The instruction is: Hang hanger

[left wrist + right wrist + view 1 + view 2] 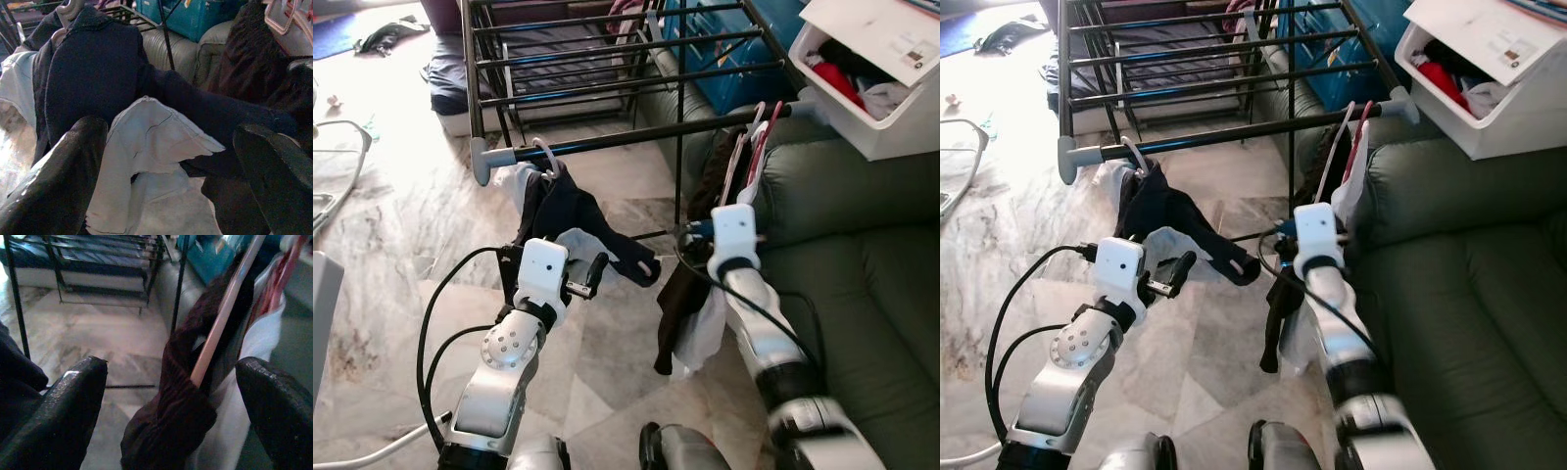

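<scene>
Left eye view: the hanger [543, 153] with its dark garment [570, 217] is judged already hooked on the rack bar [636, 138] just beyond the left pincer [590, 279], held apart, leaving only withdrawal.

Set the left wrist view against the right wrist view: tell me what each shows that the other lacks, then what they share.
Left wrist view: the open left gripper faces a dark navy garment with a white cloth hanging in front of it, under a pale hanger hook.
Right wrist view: the open right gripper faces a dark brown knitted garment on a pink hanger, with a white garment beside it.
Both: the black drying rack, the teal box, the green sofa and marble floor.
</scene>
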`<state>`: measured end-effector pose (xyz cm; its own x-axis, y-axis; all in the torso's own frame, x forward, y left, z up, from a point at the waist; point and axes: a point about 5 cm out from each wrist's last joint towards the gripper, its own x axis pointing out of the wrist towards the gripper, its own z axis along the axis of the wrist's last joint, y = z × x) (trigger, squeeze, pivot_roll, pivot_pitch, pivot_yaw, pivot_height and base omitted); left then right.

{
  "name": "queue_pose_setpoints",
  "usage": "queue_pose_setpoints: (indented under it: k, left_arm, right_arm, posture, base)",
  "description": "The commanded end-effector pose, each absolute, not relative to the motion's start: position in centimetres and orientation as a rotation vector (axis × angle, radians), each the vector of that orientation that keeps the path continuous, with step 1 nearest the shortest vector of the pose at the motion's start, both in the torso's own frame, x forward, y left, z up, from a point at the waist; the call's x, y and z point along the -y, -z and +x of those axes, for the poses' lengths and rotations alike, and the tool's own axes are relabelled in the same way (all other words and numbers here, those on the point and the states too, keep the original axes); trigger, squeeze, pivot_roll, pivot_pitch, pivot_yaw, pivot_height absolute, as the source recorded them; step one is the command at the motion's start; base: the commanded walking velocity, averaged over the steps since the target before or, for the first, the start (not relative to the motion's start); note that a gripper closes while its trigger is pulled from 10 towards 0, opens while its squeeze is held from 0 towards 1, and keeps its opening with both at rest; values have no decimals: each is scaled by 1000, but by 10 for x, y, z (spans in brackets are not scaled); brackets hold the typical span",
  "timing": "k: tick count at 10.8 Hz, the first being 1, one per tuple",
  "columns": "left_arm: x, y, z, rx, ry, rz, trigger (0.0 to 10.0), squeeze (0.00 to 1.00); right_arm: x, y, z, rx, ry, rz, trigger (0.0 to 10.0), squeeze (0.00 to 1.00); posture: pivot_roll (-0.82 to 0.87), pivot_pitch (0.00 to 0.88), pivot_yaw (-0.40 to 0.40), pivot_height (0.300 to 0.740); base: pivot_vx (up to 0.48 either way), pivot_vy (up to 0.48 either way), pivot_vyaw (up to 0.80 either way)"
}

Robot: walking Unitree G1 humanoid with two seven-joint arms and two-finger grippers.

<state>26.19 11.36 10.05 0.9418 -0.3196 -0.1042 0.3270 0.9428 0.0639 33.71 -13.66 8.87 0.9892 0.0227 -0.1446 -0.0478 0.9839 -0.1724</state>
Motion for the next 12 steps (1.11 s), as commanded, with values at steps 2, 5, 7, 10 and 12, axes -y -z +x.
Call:
queue_pose_setpoints:
  k: [2,5,7,10,12]
  left_arm:
    - [-113,-103,261,-95,338,99,10000,0]
    - [-113,-102,259,-105,343,101,10000,0]
    - [-111,-101,260,-113,350,105,10000,0]
    - [-109,-100,262,-124,350,114,10000,0]
    - [-107,-99,263,-126,345,113,10000,0]
  right_arm:
    - [142,-83,345,-197,14,-131,9765,0]
    - [159,-89,358,-224,86,-114,10000,0]
    - [167,-92,365,-247,121,-65,0,0]
    - [168,-87,366,-275,111,-60,0,0]
    - [171,-82,363,-271,44,-87,0,0]
  posture:
    - [-15,155,-12,740]
    - [-6,154,-10,740]
    - [-9,151,-7,740]
    - [-15,144,-8,740]
    - [-19,138,-14,740]
  base:
    - [0,0,0]
    - [0,0,0]
    - [0,0,0]
    - [0,0,0]
    - [0,0,0]
